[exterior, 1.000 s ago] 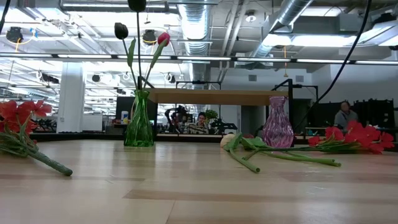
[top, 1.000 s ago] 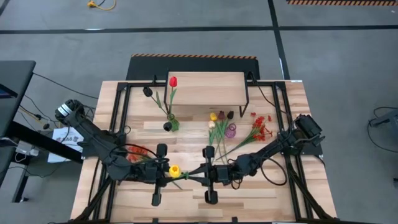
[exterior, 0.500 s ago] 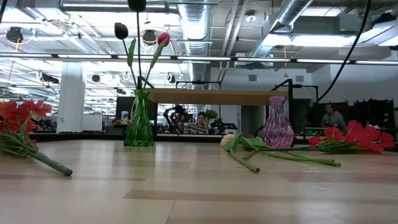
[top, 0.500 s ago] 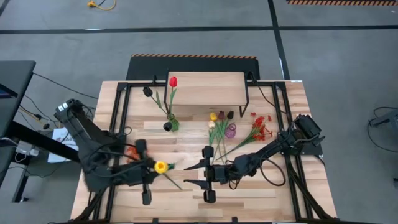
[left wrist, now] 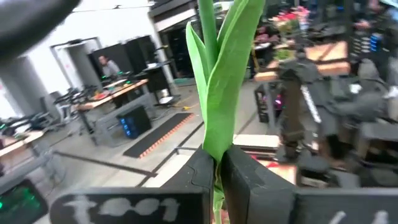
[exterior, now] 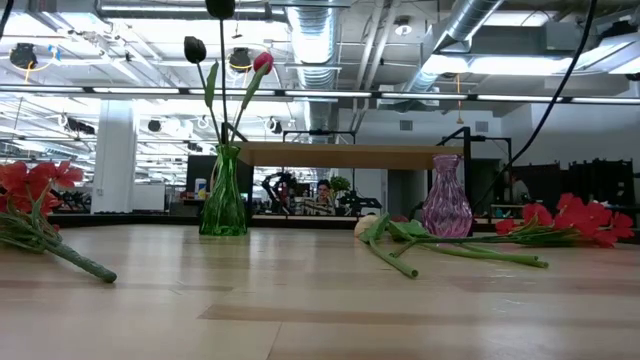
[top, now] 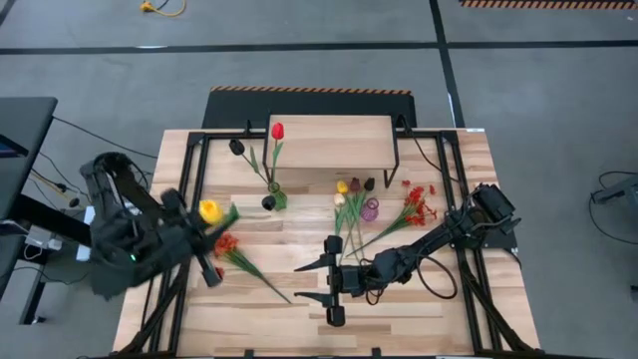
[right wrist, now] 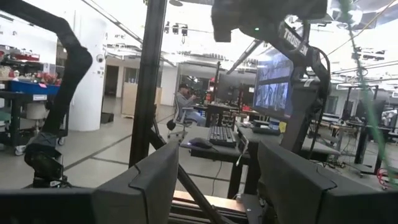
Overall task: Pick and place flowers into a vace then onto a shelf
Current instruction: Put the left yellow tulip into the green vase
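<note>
Holding a yellow tulip (top: 209,210) by its green stem, the left gripper (left wrist: 219,177) is raised over the left side of the counter (top: 439,309), its fingers (left wrist: 200,174) pinched tight on the stem and leaves. The right gripper (top: 311,282) is held high over the near centre of the counter with its fingers (right wrist: 146,183) spread wide and nothing between them. A spray of red-orange blossoms (top: 227,244) lies flat on the counter between the two grippers, its stem running toward the right gripper. Farther back, a green vase (exterior: 224,192) stands upright holding a red tulip (top: 277,131) and dark tulips (exterior: 194,49). To its right a purple vase (exterior: 444,197) stands upright, with loose flowers (top: 349,199) lying just beside it and a second red spray (top: 419,199) beyond those. The shelf (top: 331,141) stands at the far edge, its plank top bare.
</note>
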{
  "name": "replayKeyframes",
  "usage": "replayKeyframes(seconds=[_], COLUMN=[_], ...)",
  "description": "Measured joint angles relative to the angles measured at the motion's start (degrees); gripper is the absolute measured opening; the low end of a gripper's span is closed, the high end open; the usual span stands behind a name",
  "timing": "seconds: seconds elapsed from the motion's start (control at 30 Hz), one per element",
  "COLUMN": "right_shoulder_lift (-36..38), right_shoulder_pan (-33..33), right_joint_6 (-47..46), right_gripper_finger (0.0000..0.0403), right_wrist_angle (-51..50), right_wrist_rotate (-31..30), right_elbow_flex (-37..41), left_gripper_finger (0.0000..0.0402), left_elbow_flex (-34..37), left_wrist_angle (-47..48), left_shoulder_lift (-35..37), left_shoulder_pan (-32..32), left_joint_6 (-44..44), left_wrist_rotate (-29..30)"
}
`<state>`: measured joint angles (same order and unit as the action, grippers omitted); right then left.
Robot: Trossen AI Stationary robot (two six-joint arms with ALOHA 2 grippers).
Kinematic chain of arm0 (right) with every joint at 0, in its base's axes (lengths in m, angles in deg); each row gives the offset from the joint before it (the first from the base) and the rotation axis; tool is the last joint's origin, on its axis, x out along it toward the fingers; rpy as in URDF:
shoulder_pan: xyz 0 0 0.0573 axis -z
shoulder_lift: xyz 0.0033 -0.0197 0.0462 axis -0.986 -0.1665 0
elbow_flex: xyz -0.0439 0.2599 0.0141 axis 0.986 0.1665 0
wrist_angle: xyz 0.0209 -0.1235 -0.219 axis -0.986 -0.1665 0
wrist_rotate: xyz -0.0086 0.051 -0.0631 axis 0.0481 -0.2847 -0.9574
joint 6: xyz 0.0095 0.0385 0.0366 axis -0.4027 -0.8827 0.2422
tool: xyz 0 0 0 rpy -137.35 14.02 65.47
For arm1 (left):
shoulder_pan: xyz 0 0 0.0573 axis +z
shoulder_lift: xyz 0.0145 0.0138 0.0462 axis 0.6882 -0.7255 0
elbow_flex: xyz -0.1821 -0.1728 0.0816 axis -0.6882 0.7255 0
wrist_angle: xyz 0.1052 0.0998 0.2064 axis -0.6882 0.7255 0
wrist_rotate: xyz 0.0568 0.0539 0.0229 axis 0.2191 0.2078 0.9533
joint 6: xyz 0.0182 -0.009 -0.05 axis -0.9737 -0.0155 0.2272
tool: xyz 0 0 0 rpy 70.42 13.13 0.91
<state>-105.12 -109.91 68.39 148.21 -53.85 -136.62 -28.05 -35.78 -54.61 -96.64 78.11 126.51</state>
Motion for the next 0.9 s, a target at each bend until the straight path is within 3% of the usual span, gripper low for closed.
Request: replayKeyframes(seconds=[0.13,0.43,0.6,0.9], right_shoulder_lift=[0.0,0.0,0.0,0.0], right_shoulder_pan=[0.0,0.0,0.0,0.0], right_joint_6=[0.0,0.0,0.0,0.0], right_gripper_finger=[0.0209,0.0201,0.0198,0.0196], right_wrist_angle=[0.0,-0.2,-0.3,-0.3], right_wrist_rotate=[0.0,0.0,0.0,0.0], right_elbow_flex=[0.0,0.0,0.0,0.0], left_gripper_finger=[0.0,0.0,0.0,0.0], left_elbow_flex=[0.1,0.1,0.1,0.2], left_wrist_angle=[0.9,0.2,0.1,-1.8], left_shoulder_lift=[2.9,5.3,5.1,5.1], left_shoulder_pan=[3.3,12.0,13.1,13.1], left_joint_6=[0.9,3.9,4.6,5.4], left_wrist_rotate=[-0.8,-10.7,-14.4,-15.0])
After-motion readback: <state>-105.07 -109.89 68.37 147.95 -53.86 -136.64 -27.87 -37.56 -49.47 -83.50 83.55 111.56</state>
